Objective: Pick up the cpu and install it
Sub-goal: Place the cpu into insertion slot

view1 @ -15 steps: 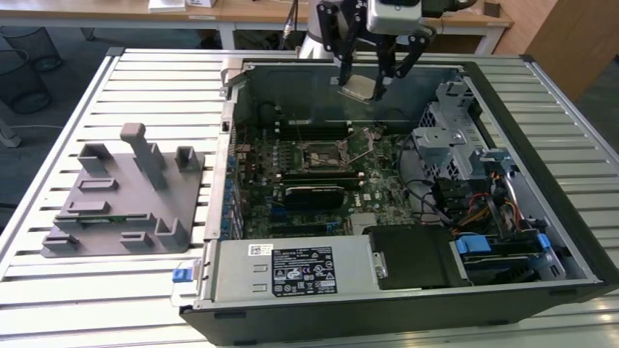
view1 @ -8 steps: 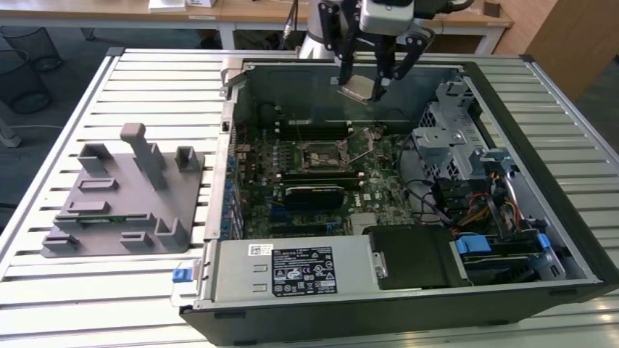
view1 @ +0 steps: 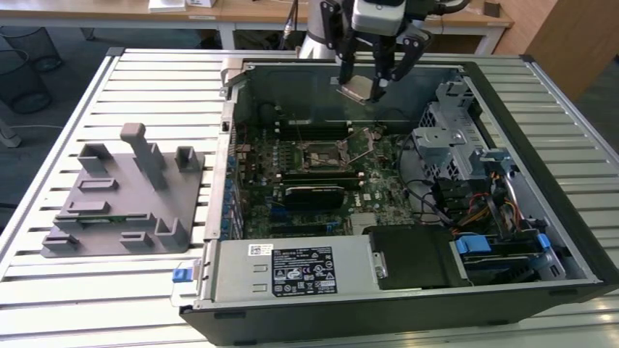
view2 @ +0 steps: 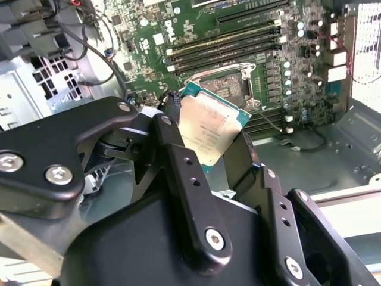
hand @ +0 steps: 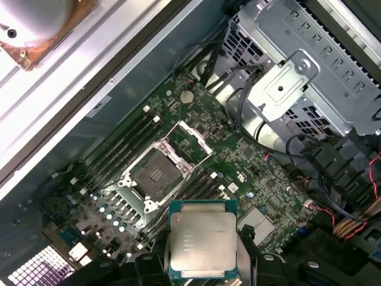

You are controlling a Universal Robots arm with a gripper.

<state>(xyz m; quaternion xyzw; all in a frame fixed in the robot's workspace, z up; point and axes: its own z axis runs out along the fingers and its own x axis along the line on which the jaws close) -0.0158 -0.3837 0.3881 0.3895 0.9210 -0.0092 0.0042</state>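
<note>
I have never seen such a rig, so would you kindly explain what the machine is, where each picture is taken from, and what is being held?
This is one robot arm whose two-fingered tool does the grasping. The exterior view comes from a camera off the arm, looking down on a slatted table with an open computer case and a grey plastic fixture beside it. Both wrist views come from cameras riding on the arm. The tool is shut on the cpu, a flat silvery chip, held in the air above the motherboard, whose socket stands open.
</note>
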